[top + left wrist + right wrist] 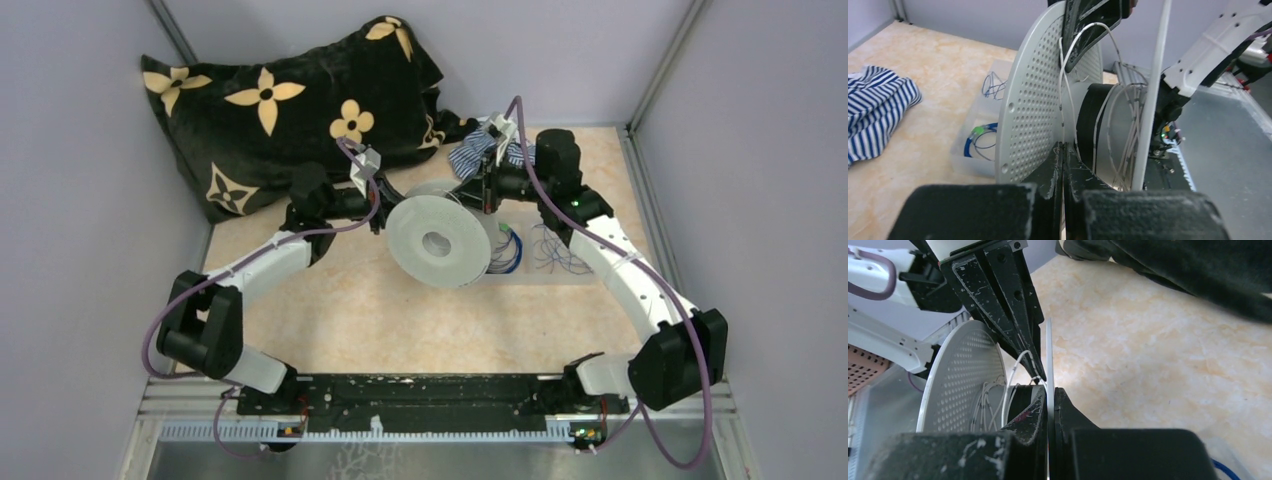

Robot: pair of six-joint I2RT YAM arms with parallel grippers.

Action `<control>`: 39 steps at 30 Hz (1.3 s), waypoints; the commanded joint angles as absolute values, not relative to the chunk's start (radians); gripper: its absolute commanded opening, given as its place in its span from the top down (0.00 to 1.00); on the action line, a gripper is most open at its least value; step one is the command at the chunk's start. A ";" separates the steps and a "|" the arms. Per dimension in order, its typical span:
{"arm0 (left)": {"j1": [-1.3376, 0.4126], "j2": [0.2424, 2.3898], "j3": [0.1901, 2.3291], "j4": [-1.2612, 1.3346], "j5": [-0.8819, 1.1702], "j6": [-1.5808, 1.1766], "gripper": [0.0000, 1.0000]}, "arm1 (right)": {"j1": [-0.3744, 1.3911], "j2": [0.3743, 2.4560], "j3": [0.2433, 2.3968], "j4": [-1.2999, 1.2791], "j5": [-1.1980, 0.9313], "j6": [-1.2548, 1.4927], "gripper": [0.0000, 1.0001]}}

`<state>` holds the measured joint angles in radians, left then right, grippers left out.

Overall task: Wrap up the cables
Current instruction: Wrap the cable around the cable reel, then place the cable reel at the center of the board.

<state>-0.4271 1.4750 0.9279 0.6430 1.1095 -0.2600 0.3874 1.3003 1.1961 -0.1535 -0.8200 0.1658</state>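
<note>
The left gripper is pinched shut on a white cable looping up to the spool hub; the right gripper clamps the spool's rim.

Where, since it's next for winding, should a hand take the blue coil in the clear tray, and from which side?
Probably pinch the bundled strands of the blue coil, clear of its green bit, one finger inside the ring, one outside. Come straight down: it lies flat in the shallow tray, whose walls block a sideways approach, and the spool hangs close beside it.
</note>
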 commanded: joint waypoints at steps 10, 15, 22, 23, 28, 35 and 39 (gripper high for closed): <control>-0.444 1.534 0.775 1.246 1.115 -0.525 1.00 | 0.358 1.326 1.212 0.156 -0.916 0.377 1.00; -0.446 1.560 0.766 1.277 1.146 -0.421 0.99 | 0.357 1.329 1.199 0.183 -0.934 0.420 1.00; -0.445 1.602 0.763 1.281 1.218 -0.288 0.95 | 0.358 1.338 1.222 0.180 -0.965 0.438 1.00; -0.444 1.606 0.762 1.284 1.230 -0.280 0.94 | 0.357 1.338 1.222 0.177 -0.968 0.435 1.00; -0.436 1.614 0.763 1.287 1.268 -0.255 0.90 | 0.356 1.335 1.225 0.148 -0.961 0.404 1.00; -0.402 1.609 0.769 1.305 1.312 -0.274 0.84 | 0.336 1.343 1.239 0.101 -0.946 0.372 1.00; -0.385 1.609 0.771 1.329 1.326 -0.305 0.80 | 0.335 1.353 1.241 0.086 -0.942 0.356 1.00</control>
<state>-0.3828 1.5898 0.7845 1.2778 1.2255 -0.3187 0.3424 1.3640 1.1648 -0.0322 -0.9554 0.3141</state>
